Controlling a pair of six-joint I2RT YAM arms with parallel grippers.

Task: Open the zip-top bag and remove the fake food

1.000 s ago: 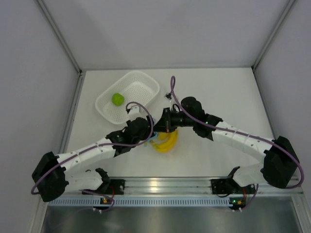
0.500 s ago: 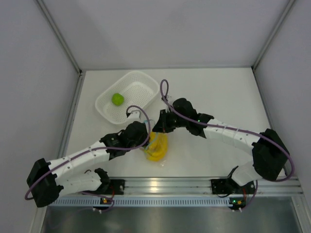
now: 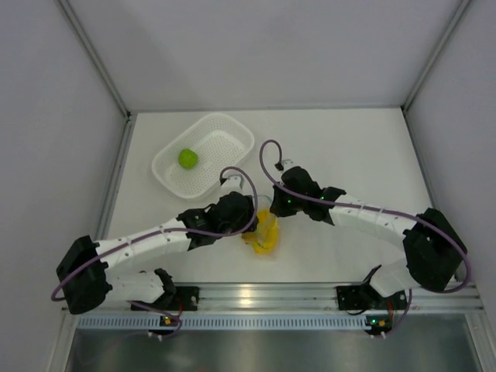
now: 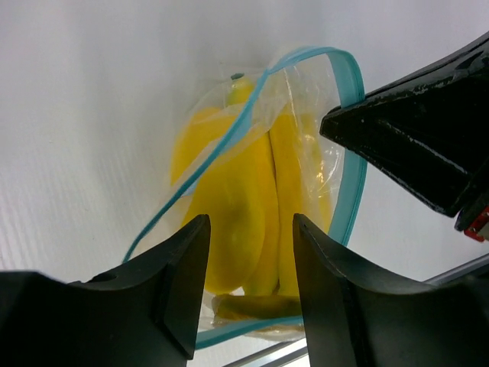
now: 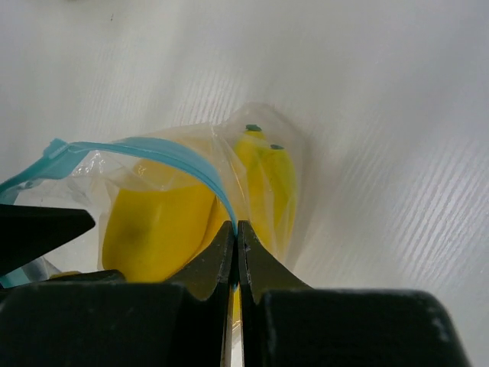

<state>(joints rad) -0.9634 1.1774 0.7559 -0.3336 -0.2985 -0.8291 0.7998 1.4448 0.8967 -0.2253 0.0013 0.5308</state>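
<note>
Zip-top bag [image 3: 264, 235] lies just toward arm bases from white basket [image 3: 219, 117], mouth open. R gripper [image 5: 235, 228] pinched shut on its blue zip strip [image 5: 164, 153]. L gripper [image 4: 248, 229]: fingers apart, astride yellow fruit [image 4: 229, 206] inside bag; grip unclear. Green ball [image 3: 187, 158] in basket.

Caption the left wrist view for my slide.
Left gripper, jaws open, poised over the open bag holding yellow fruit; right gripper pinches its rim.
</note>
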